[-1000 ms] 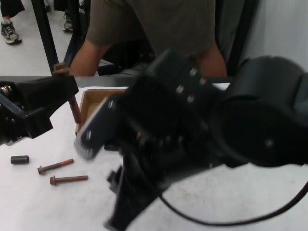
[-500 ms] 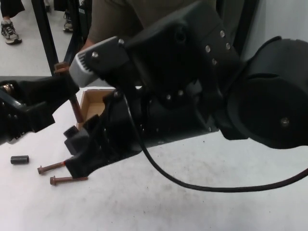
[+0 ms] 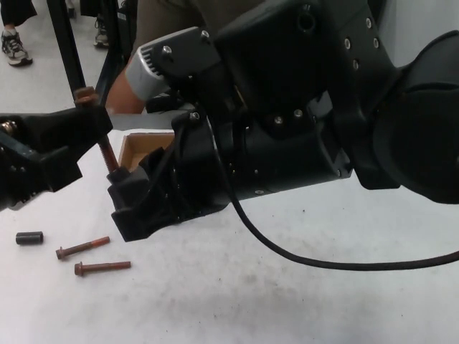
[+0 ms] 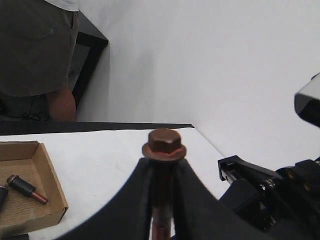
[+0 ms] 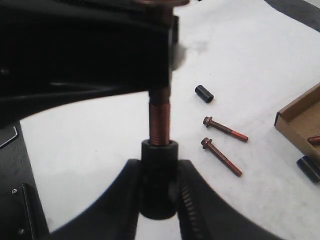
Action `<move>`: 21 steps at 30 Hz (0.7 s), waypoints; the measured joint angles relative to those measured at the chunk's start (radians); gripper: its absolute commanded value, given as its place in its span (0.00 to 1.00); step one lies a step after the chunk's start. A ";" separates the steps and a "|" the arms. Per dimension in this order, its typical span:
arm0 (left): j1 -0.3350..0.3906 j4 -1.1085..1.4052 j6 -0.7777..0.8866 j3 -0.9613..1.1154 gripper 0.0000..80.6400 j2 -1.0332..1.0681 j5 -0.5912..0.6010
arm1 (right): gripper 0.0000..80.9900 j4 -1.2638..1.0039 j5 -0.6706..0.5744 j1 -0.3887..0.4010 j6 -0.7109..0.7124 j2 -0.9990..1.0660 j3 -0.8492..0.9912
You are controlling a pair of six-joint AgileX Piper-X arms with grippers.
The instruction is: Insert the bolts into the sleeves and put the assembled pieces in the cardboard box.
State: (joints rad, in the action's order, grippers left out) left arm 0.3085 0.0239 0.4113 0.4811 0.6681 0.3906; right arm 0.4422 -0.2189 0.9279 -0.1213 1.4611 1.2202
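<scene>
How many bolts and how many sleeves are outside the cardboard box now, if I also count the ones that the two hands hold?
Bolts: 3, one in the left hand, two loose on the bench
Sleeves: 3, one in the right hand, two loose
Total: 6
</scene>
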 measured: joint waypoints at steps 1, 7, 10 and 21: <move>0.000 0.000 0.000 0.000 0.01 0.000 0.000 | 0.00 0.000 0.000 0.000 0.000 0.000 0.000; 0.000 0.004 0.055 0.000 0.01 0.000 -0.006 | 0.00 -0.019 0.000 0.000 0.000 0.000 0.000; 0.000 0.008 0.057 0.000 0.01 0.000 -0.011 | 0.00 -0.039 0.000 0.000 -0.007 0.000 -0.003; 0.000 0.023 0.080 0.000 0.01 0.000 -0.030 | 0.00 -0.083 0.053 0.000 0.018 0.000 -0.005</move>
State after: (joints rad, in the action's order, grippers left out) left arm 0.3085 0.0466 0.4910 0.4811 0.6681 0.3604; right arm 0.3590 -0.1663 0.9279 -0.1035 1.4611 1.2153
